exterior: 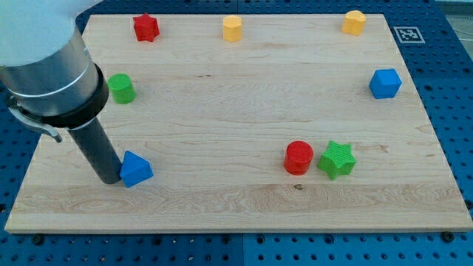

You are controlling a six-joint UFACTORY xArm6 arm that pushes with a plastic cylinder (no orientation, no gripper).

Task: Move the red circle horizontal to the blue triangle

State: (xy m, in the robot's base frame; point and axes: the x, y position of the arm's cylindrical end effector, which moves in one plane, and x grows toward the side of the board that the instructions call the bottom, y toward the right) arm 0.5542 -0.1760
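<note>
The red circle [298, 157] lies on the wooden board [222, 96] at the view's lower right of centre, touching or nearly touching a green star [338, 159] on its right. The blue triangle [135, 169] lies at the lower left. My tip [110, 178] rests on the board right against the blue triangle's left side, far to the left of the red circle. The rod rises up and to the left from there.
A green cylinder [120, 88] sits at the left, above the blue triangle. A red star [146, 28], a yellow block [233, 28] and another yellow block [354, 22] line the top edge. A blue cube [385, 83] is at the right edge.
</note>
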